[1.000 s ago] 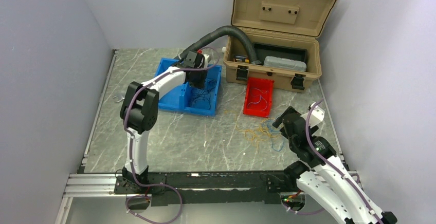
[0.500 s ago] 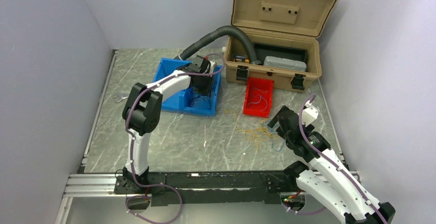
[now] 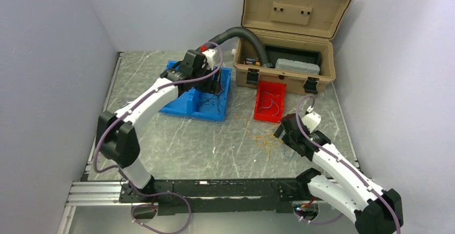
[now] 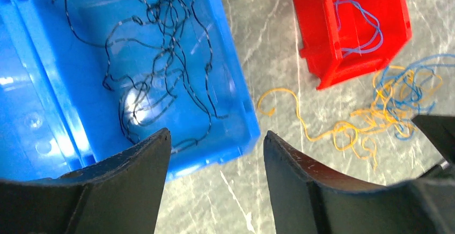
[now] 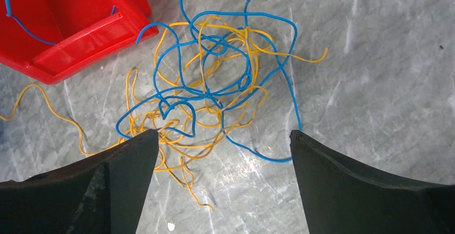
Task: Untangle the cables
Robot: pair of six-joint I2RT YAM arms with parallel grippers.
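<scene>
A tangle of yellow-orange and blue cables (image 5: 214, 83) lies on the marble table (image 3: 177, 143), in front of the red bin (image 3: 270, 101). My right gripper (image 5: 224, 132) hovers open just above the tangle's near edge, touching nothing; from above it (image 3: 282, 132) sits beside the tangle (image 3: 268, 137). Thin black cables (image 4: 155, 67) lie loose in the blue bin (image 4: 236, 105). My left gripper (image 4: 217, 134) is open and empty above that bin's near right corner, and in the top view it (image 3: 214, 82) hangs over the bin. A few blue cables (image 4: 357, 27) rest in the red bin.
An open tan toolbox (image 3: 290, 35) stands at the back right. A thick grey corrugated hose (image 3: 236, 31) arches from it toward the blue bin (image 3: 185, 102). The red bin's corner (image 5: 80, 35) lies close to the tangle. White walls enclose the table.
My left gripper opened, rose and drew back above the blue bin; black cables lie in it. My right gripper moved down over the yellow-and-blue tangle, staying open.
</scene>
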